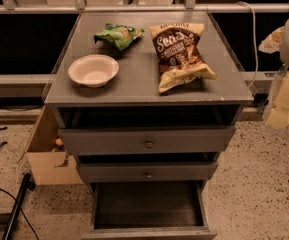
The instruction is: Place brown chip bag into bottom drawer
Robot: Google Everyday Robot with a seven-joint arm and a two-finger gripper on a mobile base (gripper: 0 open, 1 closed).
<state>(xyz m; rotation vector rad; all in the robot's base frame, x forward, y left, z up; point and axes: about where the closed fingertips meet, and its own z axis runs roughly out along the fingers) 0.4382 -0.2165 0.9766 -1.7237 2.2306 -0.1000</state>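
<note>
While the bottom drawer (149, 206) stands pulled out toward the camera, the brown chip bag (180, 55) lies flat on the right half of the cabinet top (134, 81), near its right edge. The bag's long axis runs front to back, with the top of the lettering toward the rear. It is dark brown with tan ends and white script. The gripper (283, 101) hangs beyond the cabinet's right edge; whether it is open or closed cannot be told.

The brown chip bag (180, 54) lies on the cabinet top (134, 81), right of a green bag (118, 35) and white bowl (93, 70). The bottom drawer (146, 206) stands open. The gripper (283, 101) hangs at the right edge.
</note>
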